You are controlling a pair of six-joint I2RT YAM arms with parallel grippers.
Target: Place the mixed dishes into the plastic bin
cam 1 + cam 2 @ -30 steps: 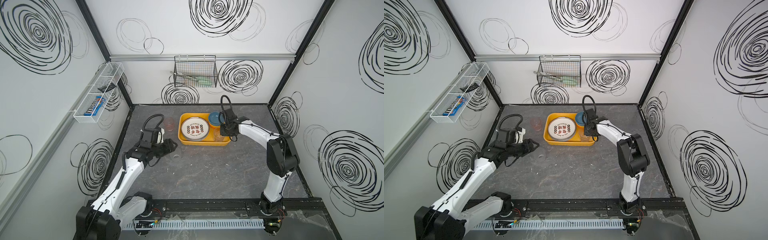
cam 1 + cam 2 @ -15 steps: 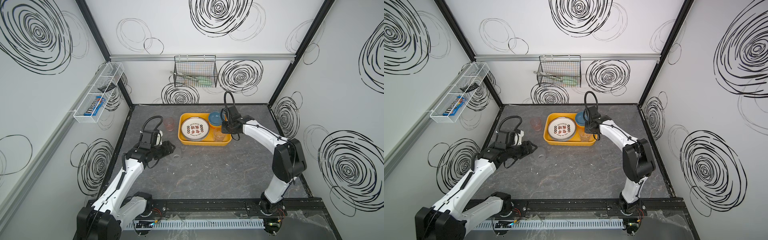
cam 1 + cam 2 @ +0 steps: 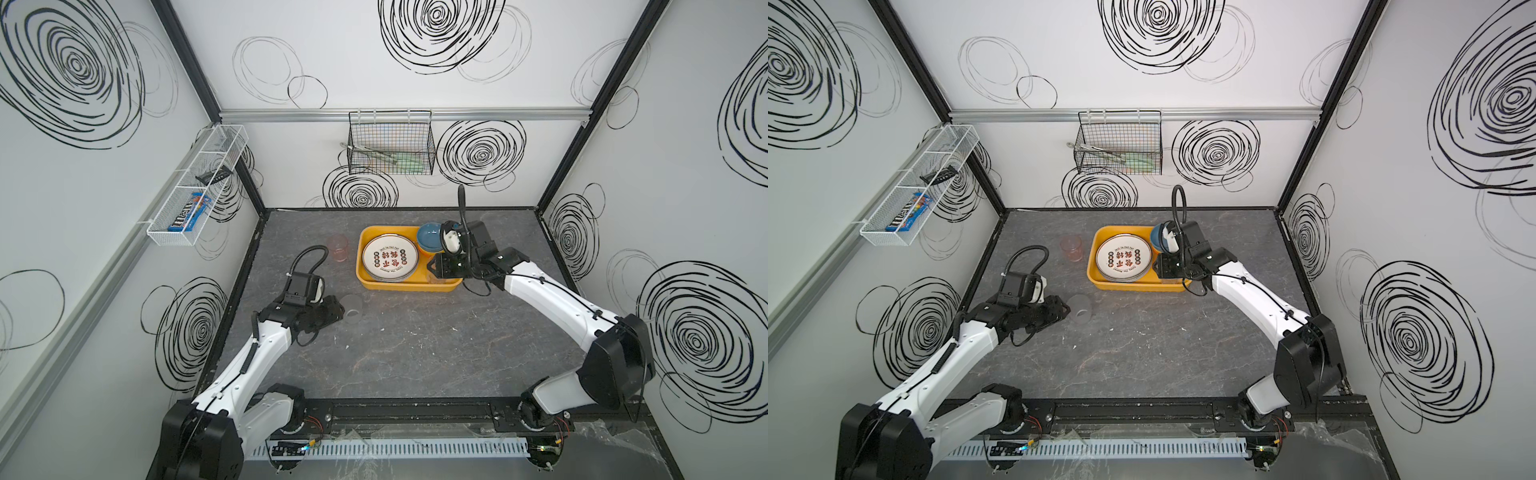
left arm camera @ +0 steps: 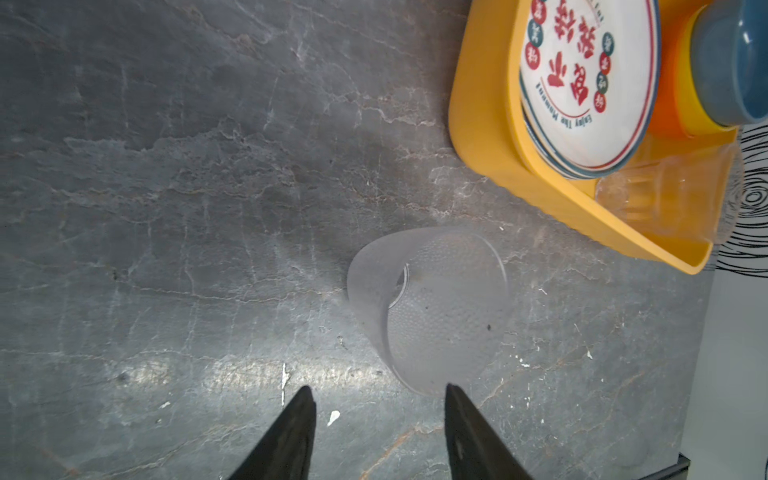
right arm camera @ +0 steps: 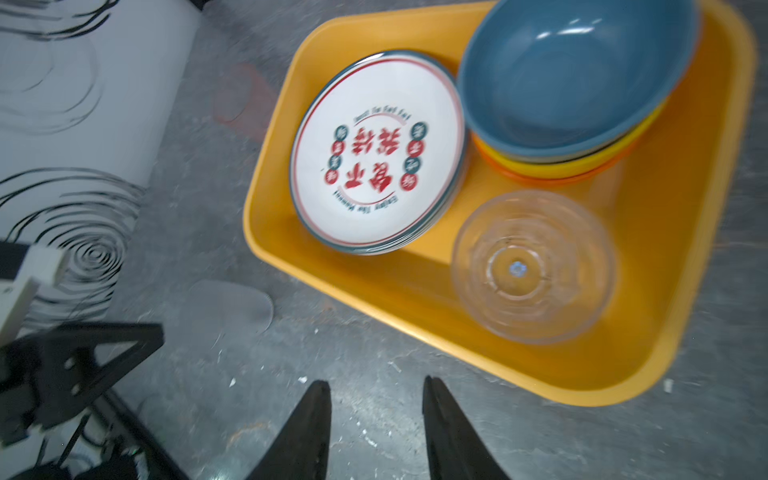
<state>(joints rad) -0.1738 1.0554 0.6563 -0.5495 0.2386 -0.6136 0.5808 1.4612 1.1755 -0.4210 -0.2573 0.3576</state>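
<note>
Frosted translucent cup (image 4: 428,307) standing upright on the dark stone-look table (image 4: 166,208), outside the plastic bin (image 4: 486,137), just off its front corner at the left-arm end. Probably light, thin-walled plastic: stiff enough to pinch, but slick and rounded, so apt to tip or squirt away. Best taken across the body near the rim, or with 1 finger inside the mouth and 1 outside.

Left gripper (image 4: 379,388) about half open and empty, low over the table on the side of the cup away from the bin. 1 fingertip just beside the cup's near edge, contact impossible to tell. Gap offset to 1 side of the cup, not around it.

Inside the bin: printed plates (image 5: 376,158) stacked at the left-arm end, blue bowl (image 5: 573,70) on yellow and orange ones at the back, clear cup (image 5: 534,266) upright in front of them.

Right gripper (image 5: 375,380) partly open and empty, hovering near the bin's front wall.

Pinkish cup (image 3: 337,247) upright on the table beside the bin's left-arm end, not yet binned.
</note>
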